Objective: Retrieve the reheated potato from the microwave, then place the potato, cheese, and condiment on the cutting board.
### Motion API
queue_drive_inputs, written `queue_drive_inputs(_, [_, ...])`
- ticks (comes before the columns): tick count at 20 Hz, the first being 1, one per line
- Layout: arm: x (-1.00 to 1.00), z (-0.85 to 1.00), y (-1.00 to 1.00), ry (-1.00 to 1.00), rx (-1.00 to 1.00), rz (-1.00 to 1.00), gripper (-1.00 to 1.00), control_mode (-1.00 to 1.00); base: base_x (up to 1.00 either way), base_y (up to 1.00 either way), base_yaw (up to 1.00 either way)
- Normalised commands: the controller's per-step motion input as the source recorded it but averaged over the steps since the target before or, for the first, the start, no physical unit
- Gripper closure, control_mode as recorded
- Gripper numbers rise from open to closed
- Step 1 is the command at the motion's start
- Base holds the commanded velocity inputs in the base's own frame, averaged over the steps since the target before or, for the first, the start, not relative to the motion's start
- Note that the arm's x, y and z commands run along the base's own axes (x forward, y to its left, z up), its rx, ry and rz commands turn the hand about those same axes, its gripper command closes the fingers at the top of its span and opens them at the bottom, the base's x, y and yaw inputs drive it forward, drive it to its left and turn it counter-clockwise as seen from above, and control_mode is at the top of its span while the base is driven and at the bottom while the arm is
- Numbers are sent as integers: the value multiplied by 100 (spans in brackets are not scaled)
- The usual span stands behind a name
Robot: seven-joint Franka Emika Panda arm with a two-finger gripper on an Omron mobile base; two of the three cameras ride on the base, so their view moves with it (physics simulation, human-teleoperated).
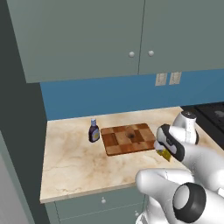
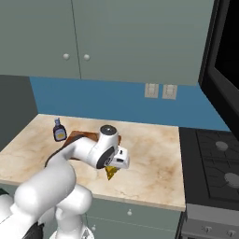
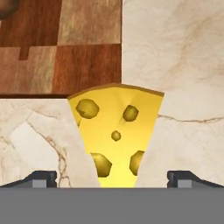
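The yellow cheese [image 3: 116, 131] wedge with holes lies on the marble counter just off the edge of the checkered cutting board [image 3: 65, 52]. My gripper [image 3: 113, 178] hangs over it, open, with a fingertip wide on each side and not touching it. From the base views the cheese [image 1: 165, 154] [image 2: 110, 173] shows under the gripper [image 1: 163, 151] [image 2: 113, 167], right of the cutting board [image 1: 127, 138]. A small brown potato [image 1: 131, 137] [image 3: 5, 8] sits on the board. The dark condiment [image 1: 93, 131] [image 2: 59, 130] bottle stands upright left of the board. The microwave [image 2: 224, 60] is at the upper right.
The marble counter [image 1: 70, 162] ends at a front edge above grey drawers. A black stove [image 2: 219, 158] adjoins it on the right. Grey wall cabinets [image 1: 87, 39] hang above, with a blue backsplash and two outlets [image 1: 168, 78]. My own arm hides most of the board in the right base view.
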Motion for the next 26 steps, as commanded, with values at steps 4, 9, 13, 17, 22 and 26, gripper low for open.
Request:
queue_drive_inputs(4, [10,-11,-16,0,0,-4,-100,-100,0,0,0])
queue_drive_inputs(9, [9,-17,-7,1,0,-2,-100,-100,0,0,0])
queue_drive_inputs(13, [0,-23,1,4,0,0,-100,-100,0,0,0])
queue_drive_inputs(17, [0,-23,12,3,0,0,-100,-100,0,0,0])
queue_drive_inputs(22, [1,-24,18,1,0,0,-100,-100,0,0,0])
queue_drive_inputs(26, [12,-21,25,0,0,0,100,-100,0,0,0])
